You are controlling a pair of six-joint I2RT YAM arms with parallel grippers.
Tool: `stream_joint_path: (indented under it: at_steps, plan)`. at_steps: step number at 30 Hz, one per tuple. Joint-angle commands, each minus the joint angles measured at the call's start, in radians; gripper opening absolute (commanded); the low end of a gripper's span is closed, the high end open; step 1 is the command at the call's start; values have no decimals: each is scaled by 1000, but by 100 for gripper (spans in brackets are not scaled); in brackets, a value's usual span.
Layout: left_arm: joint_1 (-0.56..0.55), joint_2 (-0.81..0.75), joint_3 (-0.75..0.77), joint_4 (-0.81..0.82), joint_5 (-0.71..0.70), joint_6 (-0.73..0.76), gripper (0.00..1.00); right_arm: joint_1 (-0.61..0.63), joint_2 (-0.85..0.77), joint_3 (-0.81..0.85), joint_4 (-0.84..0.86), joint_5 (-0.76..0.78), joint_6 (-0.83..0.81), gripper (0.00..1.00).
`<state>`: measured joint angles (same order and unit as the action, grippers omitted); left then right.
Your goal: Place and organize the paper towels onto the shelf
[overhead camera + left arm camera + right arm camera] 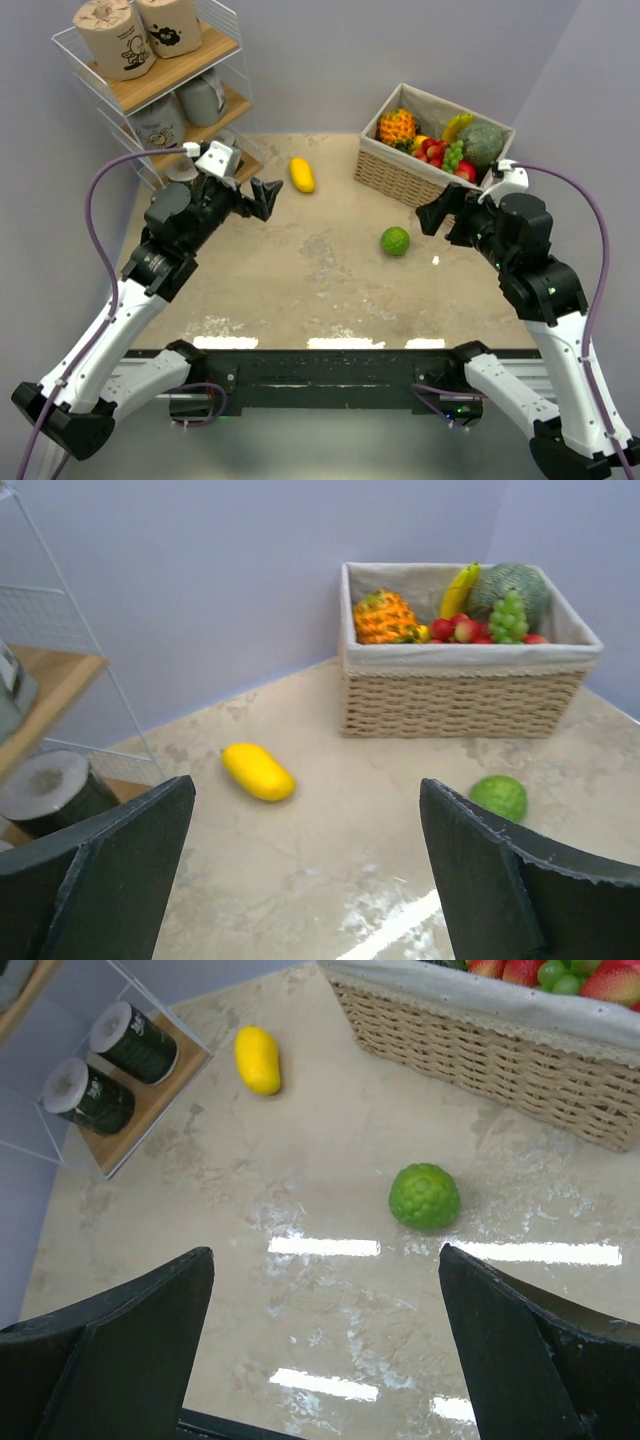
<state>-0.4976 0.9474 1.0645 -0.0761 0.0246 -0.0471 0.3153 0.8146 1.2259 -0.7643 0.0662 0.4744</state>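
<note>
The shelf (135, 90) stands at the back left, a white wire rack with three wooden boards. Two tan printed paper towels (112, 38) stand on its top board and two pale grey ones (160, 122) on the middle board. Two dark grey rolls (112, 1068) lie on the bottom board; one shows in the left wrist view (48, 790). My left gripper (258, 198) is open and empty, just right of the shelf's bottom tier, above the table (305, 810). My right gripper (440, 215) is open and empty, right of the lime (325, 1270).
A yellow mango (302, 175) lies on the table right of the shelf. A green lime (395, 241) lies mid-table. A wicker fruit basket (400, 180) stands at the back right. Walls close off the back and both sides.
</note>
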Motion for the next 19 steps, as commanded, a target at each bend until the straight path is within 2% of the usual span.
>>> stream_joint_path:
  at_steps: [1,8,19]
  plan:
    - [7,-80,-90,-27,93,-143,100,2,-35,46,57,-17,-17,99]
    - [7,-188,-202,61,185,-258,100,2,-80,7,135,-103,-11,99]
    - [7,-223,-201,61,244,-293,100,1,-69,12,109,-72,29,99]
